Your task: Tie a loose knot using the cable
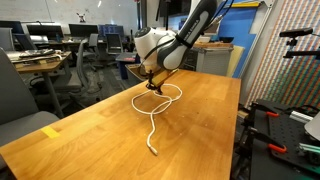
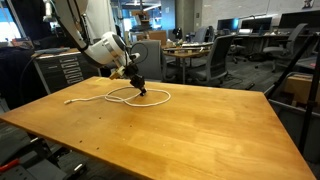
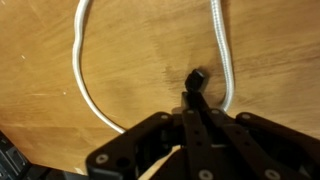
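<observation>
Gripper (image 3: 190,104) with fingers pinching cable (image 3: 221,50) at its dark plug (image 3: 197,77) (loop lying on table (image 2: 220,130)); we judge a hasty pull could drag the loop open.

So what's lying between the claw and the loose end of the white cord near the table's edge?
Only the cable itself, snaking over the bare wooden table from the gripper to its free end. An exterior view shows this.

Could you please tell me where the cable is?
In both exterior views the cable lies looped on the table, directly beneath the gripper holding its plug end.
</observation>
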You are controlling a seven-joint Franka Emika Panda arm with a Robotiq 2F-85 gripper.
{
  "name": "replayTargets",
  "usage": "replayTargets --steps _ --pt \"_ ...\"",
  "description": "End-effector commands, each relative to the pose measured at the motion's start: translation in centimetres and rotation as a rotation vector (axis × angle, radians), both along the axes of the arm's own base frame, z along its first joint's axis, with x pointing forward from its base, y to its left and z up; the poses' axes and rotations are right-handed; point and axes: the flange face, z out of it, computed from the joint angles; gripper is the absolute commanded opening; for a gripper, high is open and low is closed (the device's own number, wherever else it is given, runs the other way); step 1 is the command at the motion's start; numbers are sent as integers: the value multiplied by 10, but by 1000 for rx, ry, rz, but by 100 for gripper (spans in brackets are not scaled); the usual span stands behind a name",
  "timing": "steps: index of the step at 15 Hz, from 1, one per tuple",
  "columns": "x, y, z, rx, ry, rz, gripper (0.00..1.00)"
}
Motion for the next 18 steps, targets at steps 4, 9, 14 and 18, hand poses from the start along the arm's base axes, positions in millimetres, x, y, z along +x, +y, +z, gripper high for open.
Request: replayTargets --steps 4,9,14,18 --pt "20 -5 -1 5 30 -86 31" --pt "15 -23 61 84 46 140 68" --pt "-10 -93 127 64 52 417 100" --pt "-5 -113 128 62 56 417 100"
